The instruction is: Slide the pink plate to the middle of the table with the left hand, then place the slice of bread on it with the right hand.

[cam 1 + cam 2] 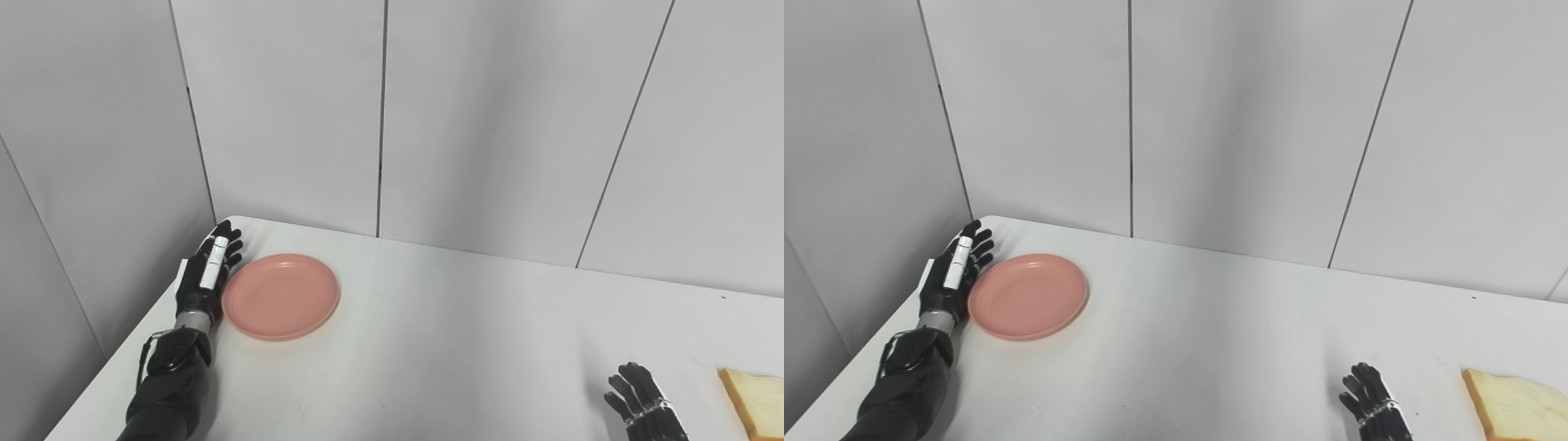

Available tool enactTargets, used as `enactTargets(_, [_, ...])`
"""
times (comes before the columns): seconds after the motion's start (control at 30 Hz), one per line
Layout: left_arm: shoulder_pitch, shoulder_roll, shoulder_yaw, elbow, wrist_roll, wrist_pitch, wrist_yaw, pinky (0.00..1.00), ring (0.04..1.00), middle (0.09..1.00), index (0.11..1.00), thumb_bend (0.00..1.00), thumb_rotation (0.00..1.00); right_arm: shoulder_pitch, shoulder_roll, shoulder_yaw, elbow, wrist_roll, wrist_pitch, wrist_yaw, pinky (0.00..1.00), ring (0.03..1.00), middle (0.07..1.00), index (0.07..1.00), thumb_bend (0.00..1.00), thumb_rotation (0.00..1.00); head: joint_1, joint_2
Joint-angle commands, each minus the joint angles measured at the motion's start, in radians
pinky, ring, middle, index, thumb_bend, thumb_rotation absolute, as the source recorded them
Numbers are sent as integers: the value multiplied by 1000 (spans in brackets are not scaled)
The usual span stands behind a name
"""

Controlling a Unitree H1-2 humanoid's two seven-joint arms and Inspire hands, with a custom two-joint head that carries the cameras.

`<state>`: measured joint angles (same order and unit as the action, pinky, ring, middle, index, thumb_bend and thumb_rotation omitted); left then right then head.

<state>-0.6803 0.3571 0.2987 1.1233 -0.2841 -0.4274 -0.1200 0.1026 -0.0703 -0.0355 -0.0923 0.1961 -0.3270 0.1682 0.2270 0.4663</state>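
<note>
Pink plate (280, 296) sits at the table's (429, 343) 10 o'clock corner, your left hand (208, 269) flat, fingers spread, against its 9 o'clock rim to push it centreward, while the right hand (1375, 401) waits open beside the bread slice (1516, 404) at 4 o'clock.

No readable text, label, brand, number or sign shows in either view. The pink plate (280, 296) at the far left of the counter (441, 343) is plain, the bread slice (758, 401) at the near right carries no wrapper or mark, and the wall panels (490, 122) behind are blank.
</note>
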Motion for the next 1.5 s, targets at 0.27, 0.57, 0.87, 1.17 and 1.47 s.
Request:
enactTargets(0.27, [-32, -5, -17, -29, -1, -4, -50, 851, 899, 865, 853, 871, 732, 50, -33, -9, 118, -12, -10, 9, 882, 889, 901, 879, 788, 894, -7, 2])
enactTargets(0.57, [-34, -30, -32, -61, -12, 14, -97, 789, 884, 880, 861, 859, 725, 49, -27, -4, 116, -14, -13, 7, 884, 881, 892, 870, 794, 884, -16, 5])
enactTargets(0.87, [-9, -64, -63, -94, 5, 20, -118, 746, 901, 904, 882, 841, 745, 49, -28, -3, 118, -15, -17, 10, 881, 879, 891, 872, 790, 883, -21, 10])
enactTargets(1.17, [40, -115, -105, -213, 33, 76, -105, 751, 877, 873, 852, 880, 713, 53, -25, 3, 113, -23, -16, 8, 868, 873, 888, 866, 797, 874, -35, 17])
enactTargets(1.47, [63, -163, -138, -294, 32, 116, -125, 728, 874, 864, 849, 907, 707, 55, -19, 8, 111, -39, -19, 2, 854, 860, 876, 858, 826, 871, -52, 24])
